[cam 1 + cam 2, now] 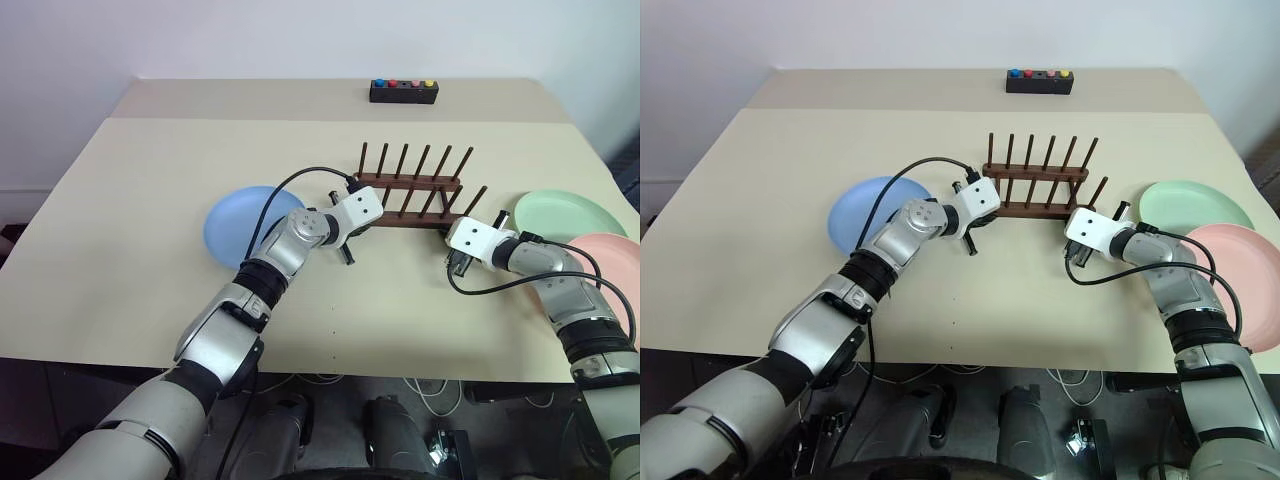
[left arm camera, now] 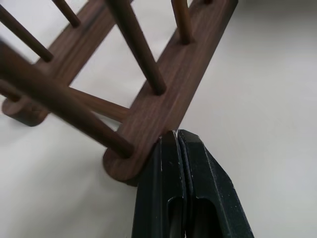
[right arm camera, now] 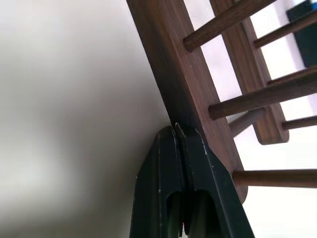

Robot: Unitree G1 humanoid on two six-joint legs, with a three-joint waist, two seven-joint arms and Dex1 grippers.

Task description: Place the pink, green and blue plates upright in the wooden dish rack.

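rack point(image 1: 412, 190): empty, upright | blue plate point(image 1: 240, 224): flat, left | green plate point(image 1: 568, 213), pink plate point(image 1: 612, 262): flat, right

No text, label, brand, number or sign can be read anywhere in these views.
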